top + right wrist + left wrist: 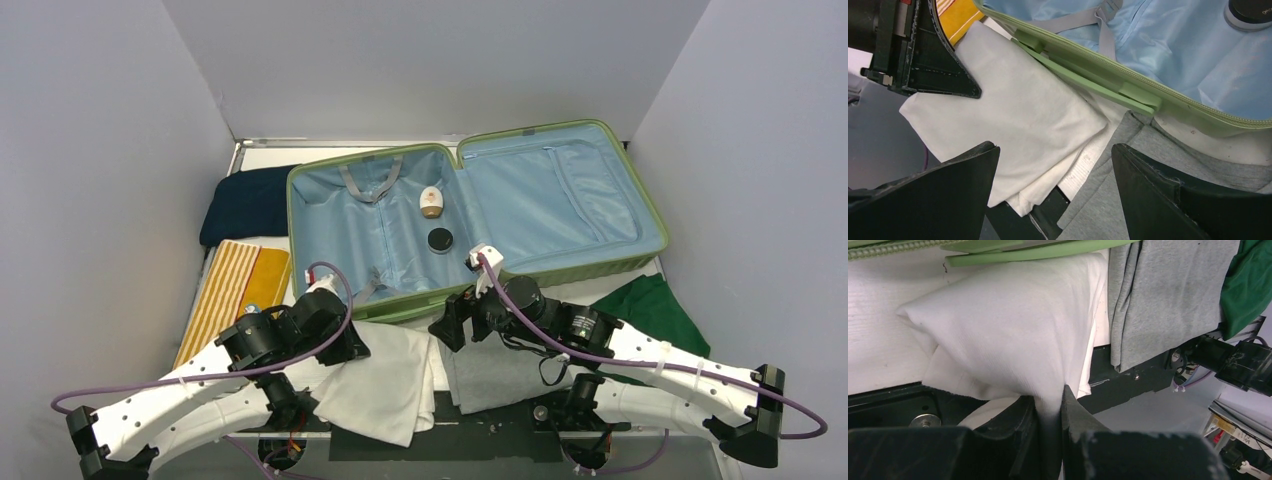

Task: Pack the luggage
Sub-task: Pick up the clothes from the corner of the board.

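In the top view the striped towel (225, 290) lies at nine o'clock, out of our way. Just right of it, our left gripper (1050, 400) is pinched tight near the far edge of the folded white cloth (1008, 325). The far edge of that cloth sits against the rim of the luggage (560, 190). The luggage lies open across the middle and back of the table, at twelve o'clock from the cloth.

We judge the step to be carrying this cloth in. It is limp and will sag, so we should lift it well clear of the rim, then travel toward twelve o'clock and lay it beside the cream item (431, 202) and the black disc (439, 240).

Our right gripper (1054, 150) hangs with its jaws wide apart where the white cloth meets the grey garment (1128, 200). We should keep it off the cloth, or let it steady the trailing fold.
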Robot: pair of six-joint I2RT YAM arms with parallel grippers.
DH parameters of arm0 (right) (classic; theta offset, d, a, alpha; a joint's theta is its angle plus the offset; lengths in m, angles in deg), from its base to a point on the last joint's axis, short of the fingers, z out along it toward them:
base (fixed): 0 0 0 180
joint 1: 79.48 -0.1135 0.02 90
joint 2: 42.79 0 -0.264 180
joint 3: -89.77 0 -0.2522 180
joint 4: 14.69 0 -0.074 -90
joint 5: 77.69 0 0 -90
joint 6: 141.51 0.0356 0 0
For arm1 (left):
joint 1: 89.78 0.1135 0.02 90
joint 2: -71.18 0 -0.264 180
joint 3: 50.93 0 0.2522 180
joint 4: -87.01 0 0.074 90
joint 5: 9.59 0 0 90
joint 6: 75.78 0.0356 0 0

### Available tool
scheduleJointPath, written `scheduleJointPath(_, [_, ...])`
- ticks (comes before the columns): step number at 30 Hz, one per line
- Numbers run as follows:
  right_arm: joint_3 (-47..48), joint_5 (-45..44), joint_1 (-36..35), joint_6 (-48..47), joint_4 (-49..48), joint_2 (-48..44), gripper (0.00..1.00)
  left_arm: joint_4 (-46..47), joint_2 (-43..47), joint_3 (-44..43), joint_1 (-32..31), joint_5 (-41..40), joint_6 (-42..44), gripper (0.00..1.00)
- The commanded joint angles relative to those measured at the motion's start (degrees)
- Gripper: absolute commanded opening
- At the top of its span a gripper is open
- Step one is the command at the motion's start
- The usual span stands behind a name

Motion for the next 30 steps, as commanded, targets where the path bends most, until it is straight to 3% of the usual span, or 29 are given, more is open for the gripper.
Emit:
scheduleJointPath(1, [1.5, 1.1, -0.4, -1.0, -0.9, -1.1, 0.85, -0.5, -0.9, -5.0, -0.4, 0.4, 1.9, 0.0])
scheduleJointPath(8, [2.2, 2.7, -0.4, -0.9, -3.7, -2.6, 0.85, 0.5, -4.6, -14.3, -0.4, 2.3, 5.1, 0.0])
scheduleJointPath(18, [13.0, 8.8, -0.4, -6.7, -2.7, -2.8, 0.86, -2.6, -10.6, -31.3, -0.3, 1.6, 11.0, 0.0])
scheduleJointPath(23, [17.8, 8.5, -0.4, -8.6, -3.8, -1.5, 0.86, -4.4, -14.2, -39.8, -0.3, -2.4, 15.9, 0.0])
scheduleJointPath(30, [18.7, 0.6, -0.3, -9.4, -7.1, -1.0, 0.86, -3.1, -19.6, -52.1, -0.2, -13.3, 25.7, 0.0])
